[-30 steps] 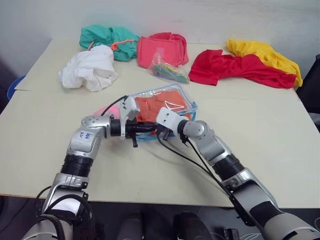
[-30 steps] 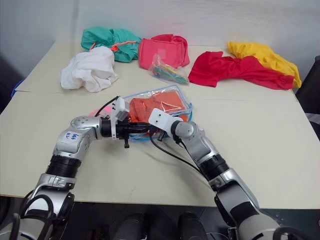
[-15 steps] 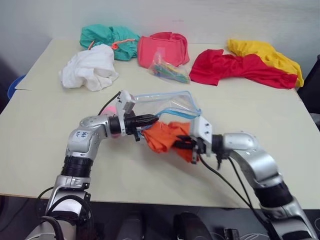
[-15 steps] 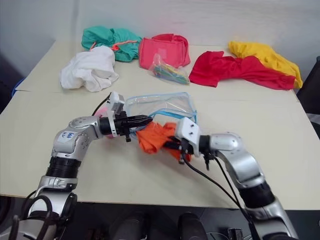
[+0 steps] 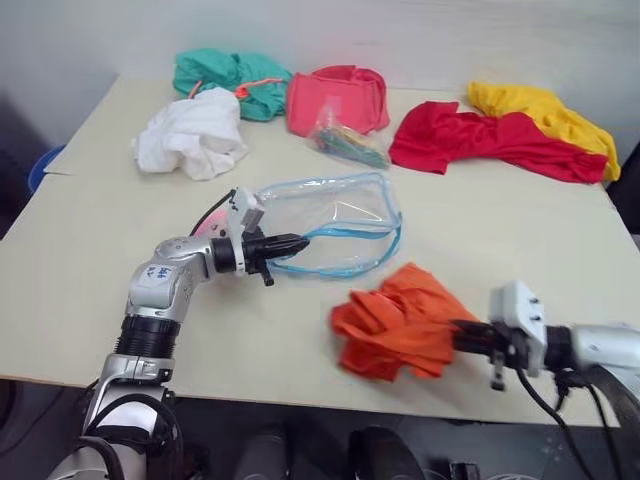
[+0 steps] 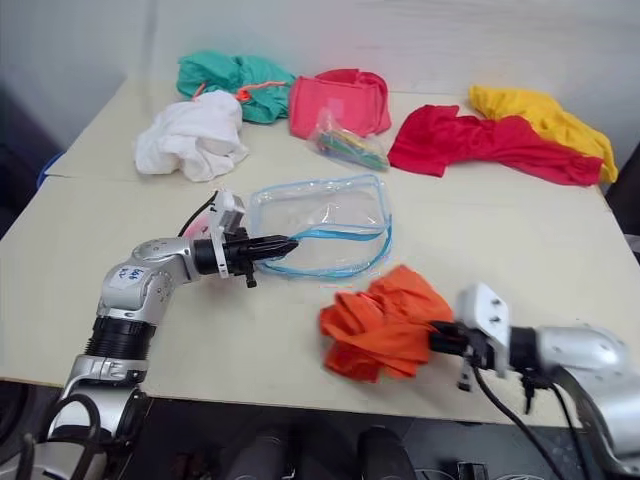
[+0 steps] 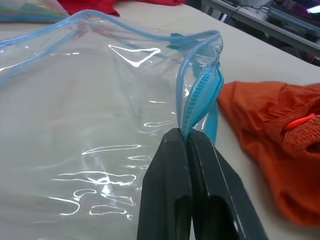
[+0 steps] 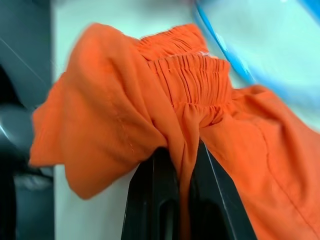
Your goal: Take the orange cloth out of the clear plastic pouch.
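The clear plastic pouch with light-blue zipper trim lies open and see-through at the table's middle. My left gripper is shut on its zipper edge, and in the left wrist view the black fingers pinch the blue trim. The orange cloth is outside the pouch, bunched near the table's front edge to the right. My right gripper is shut on it; the right wrist view has the fabric clamped between the fingers.
Along the far side lie a white cloth, a teal cloth, a coral-pink cloth, a small clear bag of colourful items, a red garment and a yellow cloth. The table's front edge runs close under the orange cloth.
My right gripper has pulled the orange cloth out of the pouch and carried it right and toward the front edge. The left gripper stays shut on the pouch, which now holds nothing.
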You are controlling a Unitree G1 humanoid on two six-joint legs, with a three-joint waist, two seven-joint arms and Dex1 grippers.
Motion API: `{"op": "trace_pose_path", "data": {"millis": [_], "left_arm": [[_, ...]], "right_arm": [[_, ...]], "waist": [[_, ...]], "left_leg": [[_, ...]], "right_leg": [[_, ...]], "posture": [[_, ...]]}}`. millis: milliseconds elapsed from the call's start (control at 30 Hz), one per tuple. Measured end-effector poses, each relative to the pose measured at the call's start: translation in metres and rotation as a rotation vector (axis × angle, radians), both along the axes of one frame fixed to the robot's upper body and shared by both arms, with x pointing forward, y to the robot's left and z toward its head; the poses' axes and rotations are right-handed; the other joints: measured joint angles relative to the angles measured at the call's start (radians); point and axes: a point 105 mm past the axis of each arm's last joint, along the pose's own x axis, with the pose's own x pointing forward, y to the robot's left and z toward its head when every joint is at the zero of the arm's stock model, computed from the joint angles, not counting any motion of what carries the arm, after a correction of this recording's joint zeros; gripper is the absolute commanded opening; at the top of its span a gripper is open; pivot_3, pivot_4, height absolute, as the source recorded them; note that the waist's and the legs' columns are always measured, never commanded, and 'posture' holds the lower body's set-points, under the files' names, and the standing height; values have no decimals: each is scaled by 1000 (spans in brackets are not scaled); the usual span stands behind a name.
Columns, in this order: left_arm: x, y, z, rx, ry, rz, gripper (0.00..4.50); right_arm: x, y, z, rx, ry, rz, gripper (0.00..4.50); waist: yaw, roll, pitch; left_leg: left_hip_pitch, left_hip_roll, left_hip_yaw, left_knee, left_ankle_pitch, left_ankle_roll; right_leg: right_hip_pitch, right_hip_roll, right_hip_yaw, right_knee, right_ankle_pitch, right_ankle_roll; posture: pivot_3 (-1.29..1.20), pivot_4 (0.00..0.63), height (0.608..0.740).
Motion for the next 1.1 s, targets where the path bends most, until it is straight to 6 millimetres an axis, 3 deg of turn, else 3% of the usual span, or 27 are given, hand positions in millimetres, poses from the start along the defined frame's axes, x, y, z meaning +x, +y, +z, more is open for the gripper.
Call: {"op": "trace_pose_path", "data": {"millis": [200, 367, 433, 633, 667, 800, 867, 900, 1000, 1067, 1100], "left_arm": [[-3, -4, -1, -1, 0, -30, 0], [-8, -6, -3, 16, 7, -77, 0], [-10, -4, -4, 29, 7, -93, 0], [-23, 5, -11, 131, -25, -156, 0], [-25, 7, -14, 153, -24, -160, 444], [-34, 7, -15, 160, -91, -202, 1572], [-38, 10, -6, 120, -151, -192, 2154], [-40, 14, 0, 99, -171, -185, 2170], [-55, 53, 17, 107, -203, -136, 2170], [-66, 74, 15, 149, -197, -99, 2687], [-73, 82, 8, 173, -185, -90, 3000]], "right_arm": [[34, -78, -4, -153, -294, -260, 6], [61, -121, -8, -131, -401, -555, 6], [66, -123, -13, -132, -392, -595, 6], [68, -101, -33, -70, -272, -579, 6], [66, -99, -33, -53, -256, -574, 546], [52, -92, -31, -1, -209, -508, 1825], [45, -89, -17, 36, -238, -470, 2512], [41, -87, -8, 68, -246, -458, 2821], [19, -77, 36, 186, -246, -381, 3805], [6, -57, 44, 237, -204, -299, 4450], [-1, -43, 44, 241, -180, -231, 4500]], "waist": [[-6, 0, 0], [-12, 0, 0], [-11, 0, 0], [-11, 0, 0], [-10, 0, 0], [-8, 0, 0], [-7, 0, 0], [-8, 1, 0], [-17, 1, 0], [-20, 1, 0], [-21, 1, 0]], "left_leg": [[3, 0, 1, 0, 0, 0], [3, 1, 3, -1, 0, -1], [3, 1, 3, -1, 0, -1], [3, 2, 4, -1, 0, -1], [3, 2, 3, -1, 0, -1], [3, 2, 4, -1, 0, 0], [3, 2, 4, -1, 0, 0], [2, 2, 3, -1, 0, 0], [4, 4, 4, -4, 0, 0], [7, 4, 3, -5, 0, 0], [7, 4, 3, -6, 0, 0]], "right_leg": [[1, 0, 1, 1, 0, 0], [0, 1, 2, 2, 0, 0], [-1, 1, 3, 3, 0, 0], [0, 1, 4, 2, 0, 0], [0, 1, 4, 2, 0, 0], [0, 1, 5, 2, 0, 0], [0, 1, 5, 2, 0, 0], [-1, 1, 5, 2, 0, 0], [0, 3, 6, 1, 0, 0], [3, 3, 6, 0, 0, 0], [3, 2, 6, -1, 0, 0]], "posture": [[0, 150, 740], [0, 150, 740], [0, 150, 740], [0, 150, 740], [0, 150, 740], [0, 150, 740], [0, 150, 740], [0, 150, 740], [0, 150, 740], [0, 150, 740], [0, 150, 740]]}}
